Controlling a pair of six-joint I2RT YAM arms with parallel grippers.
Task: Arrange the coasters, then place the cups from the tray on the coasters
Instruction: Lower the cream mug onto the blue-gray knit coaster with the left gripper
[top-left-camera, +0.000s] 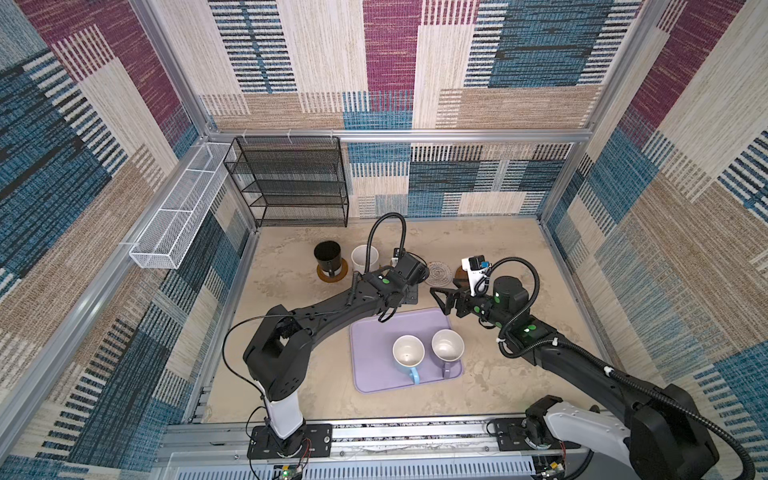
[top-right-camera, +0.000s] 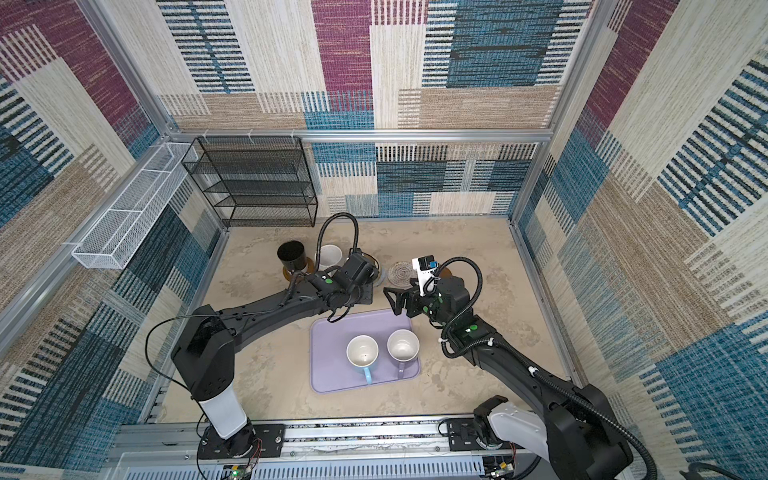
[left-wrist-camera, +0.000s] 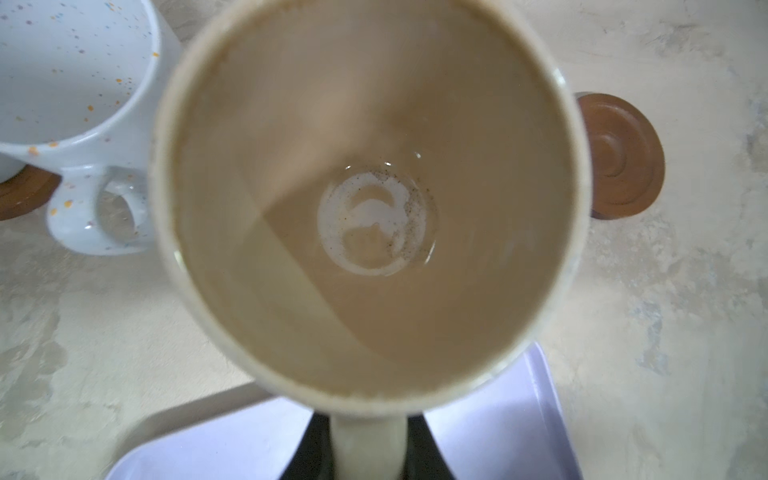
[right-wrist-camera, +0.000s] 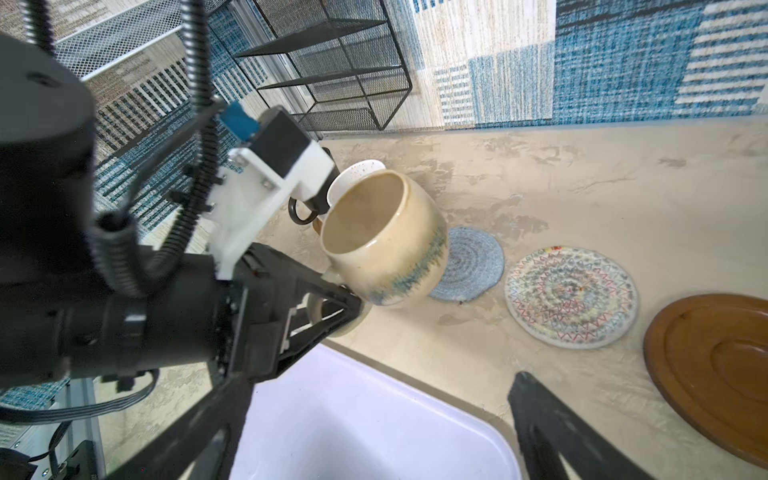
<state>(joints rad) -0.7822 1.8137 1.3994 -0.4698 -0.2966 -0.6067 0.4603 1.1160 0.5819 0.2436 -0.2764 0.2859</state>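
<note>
The beige mug (right-wrist-camera: 382, 237) hangs low over the desk (right-wrist-camera: 582, 187), at the near edge of the blue-grey coaster (right-wrist-camera: 473, 266); if its base touches the coaster I cannot tell. It is not upright: its axis is tilted, w/ the mouth leaning away from that coaster, toward the left arm, and the handle points back to the tray (right-wrist-camera: 353, 415). The left claw (right-wrist-camera: 332, 307) is clamped on this handle. Just beside it, on the side away from the blue-grey coaster, the speckled white mug (left-wrist-camera: 75, 83) stands on a brown coaster (left-wrist-camera: 25, 195), handle also to the tray side; it is the closest obstacle. Further left the black mug (top-left-camera: 327, 253) is on a tan coaster (top-left-camera: 340, 276). On the other side the white-grey coaster (right-wrist-camera: 571, 297) and a 2nd brown coaster (right-wrist-camera: 715, 374) lie bare, in one row w/ the blue-grey one. The right claw (top-left-camera: 438, 301) hovers over the tray's far edge, fingers wide apart, holding nothing. On the tray the light blue mug (top-left-camera: 408, 353) & lavender mug (top-left-camera: 447, 347) stand upright, side by side, handles toward the robot's base.
</note>
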